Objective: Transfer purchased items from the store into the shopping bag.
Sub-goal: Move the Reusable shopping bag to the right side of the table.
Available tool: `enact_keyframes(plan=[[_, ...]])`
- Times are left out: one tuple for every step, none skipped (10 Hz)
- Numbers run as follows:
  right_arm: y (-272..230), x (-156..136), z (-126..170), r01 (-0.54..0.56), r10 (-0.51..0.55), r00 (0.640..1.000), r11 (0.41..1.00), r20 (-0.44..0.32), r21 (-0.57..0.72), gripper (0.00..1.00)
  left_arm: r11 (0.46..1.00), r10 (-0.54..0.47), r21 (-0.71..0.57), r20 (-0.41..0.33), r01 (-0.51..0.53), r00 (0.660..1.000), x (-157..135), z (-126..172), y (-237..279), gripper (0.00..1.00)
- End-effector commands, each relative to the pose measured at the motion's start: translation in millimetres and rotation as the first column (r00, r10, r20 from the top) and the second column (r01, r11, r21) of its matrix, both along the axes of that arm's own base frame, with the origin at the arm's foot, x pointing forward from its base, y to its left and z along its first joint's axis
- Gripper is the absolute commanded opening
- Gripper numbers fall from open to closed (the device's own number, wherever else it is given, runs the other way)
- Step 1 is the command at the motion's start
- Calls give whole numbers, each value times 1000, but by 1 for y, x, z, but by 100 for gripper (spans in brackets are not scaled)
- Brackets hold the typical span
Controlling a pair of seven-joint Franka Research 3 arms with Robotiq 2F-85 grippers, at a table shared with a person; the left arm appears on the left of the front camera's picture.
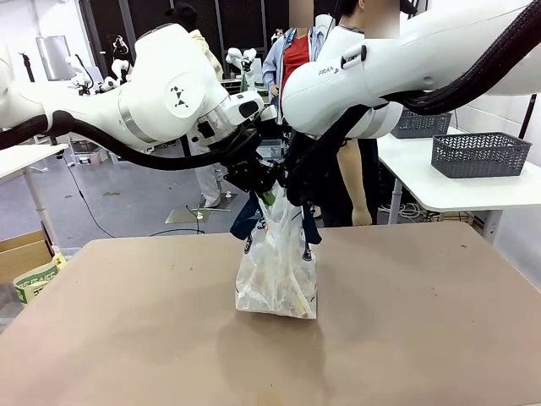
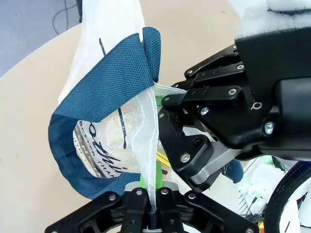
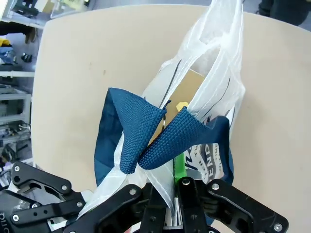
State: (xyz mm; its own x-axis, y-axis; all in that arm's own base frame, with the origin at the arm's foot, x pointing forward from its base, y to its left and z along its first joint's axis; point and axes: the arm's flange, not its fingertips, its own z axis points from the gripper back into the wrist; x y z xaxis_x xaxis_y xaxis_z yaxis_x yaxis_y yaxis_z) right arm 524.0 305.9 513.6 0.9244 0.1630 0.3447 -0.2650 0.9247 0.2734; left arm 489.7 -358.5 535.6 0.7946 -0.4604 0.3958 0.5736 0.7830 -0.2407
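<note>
The shopping bag, clear plastic with navy handles, stands upright on the tan table's middle. My left gripper and right gripper meet just above its mouth. In the left wrist view my left gripper is shut on a strip of the bag's clear top edge, with my right gripper close by. My right gripper is shut on the opposite top edge under the folded handles. Purchased items lie inside, among them a tan cardboard pack and yellow-marked pieces. I cannot tell which basket is the store.
A person stands at the table's far edge behind the bag. A white side table at back right carries two dark grey lattice baskets. A cardboard box sits on the floor at left.
</note>
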Motion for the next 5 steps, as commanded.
enact_keyframes(plan=[[2,7,1,-14,13,1000,999,6,38,0,1000,-7,1,5,7,1000,1,1,1,0],[1,9,0,-9,9,1000,999,1,38,0,1000,0,0,0,0,1000,0,0,0,20],[1,10,-1,-8,8,1000,999,-2,41,0,1000,-21,-13,-2,21,1000,-2,-1,0,39],[1,12,-1,-9,9,1000,999,-4,42,0,998,-41,-36,-1,41,999,-6,-3,2,59],[0,12,-2,-2,2,1000,999,-6,39,0,996,-55,-68,-5,54,998,-11,-6,6,79]])
